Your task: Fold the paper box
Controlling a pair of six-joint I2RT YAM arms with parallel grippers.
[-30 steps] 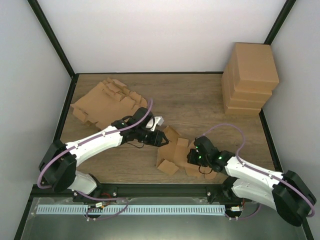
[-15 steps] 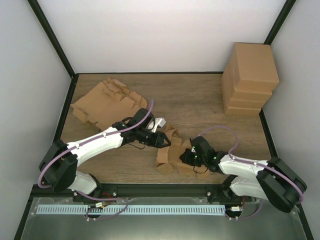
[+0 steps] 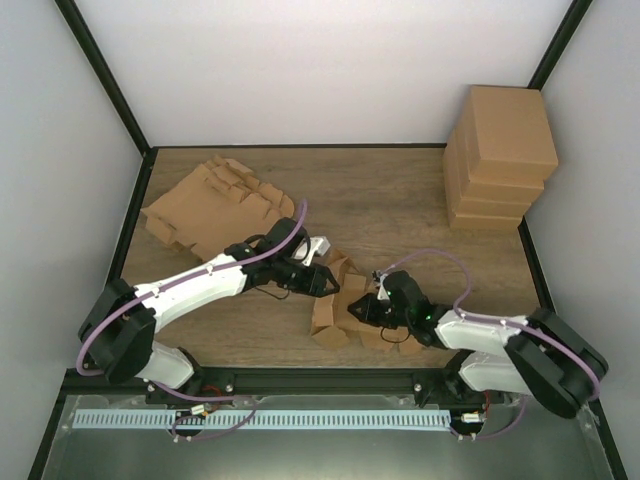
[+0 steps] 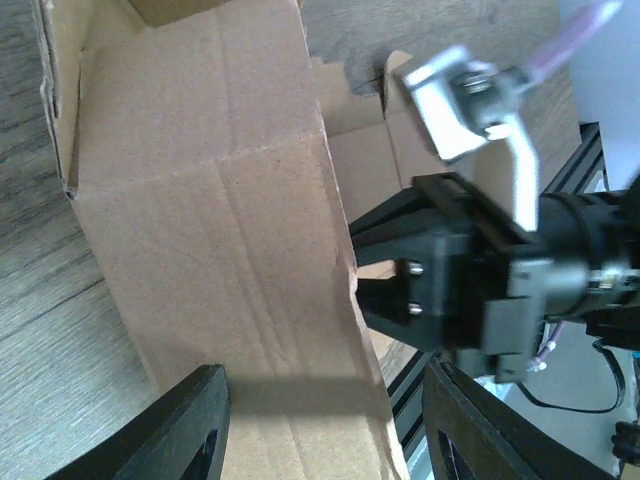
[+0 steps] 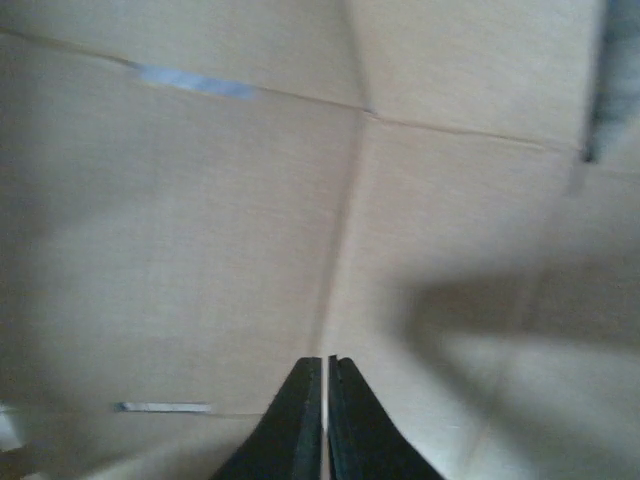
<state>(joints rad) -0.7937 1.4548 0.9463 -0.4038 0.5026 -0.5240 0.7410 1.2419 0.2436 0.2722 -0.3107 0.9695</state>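
The brown paper box [image 3: 338, 305] lies half-formed near the table's front middle, with its flaps standing up. My left gripper [image 3: 327, 282] is at its left side, open. In the left wrist view its fingers [image 4: 190, 425] stand wide apart on either side of an upright cardboard panel [image 4: 220, 230] without clamping it. From the right, my right gripper [image 3: 362, 309] reaches into the box, shut. In the right wrist view its closed tips [image 5: 327, 362] point at a creased inner panel [image 5: 200, 220] with nothing between them. The left wrist view also shows the right gripper [image 4: 375, 295] just behind the panel's edge.
A pile of flat cardboard blanks [image 3: 210, 205] lies at the back left. Finished boxes [image 3: 505, 150] are stacked in the back right corner. A black frame rail [image 3: 330, 380] runs along the near table edge, just in front of the box.
My right gripper has slid left, into the box, and the box's panels have been pushed up and closer together. The left gripper has stayed in place at the box.
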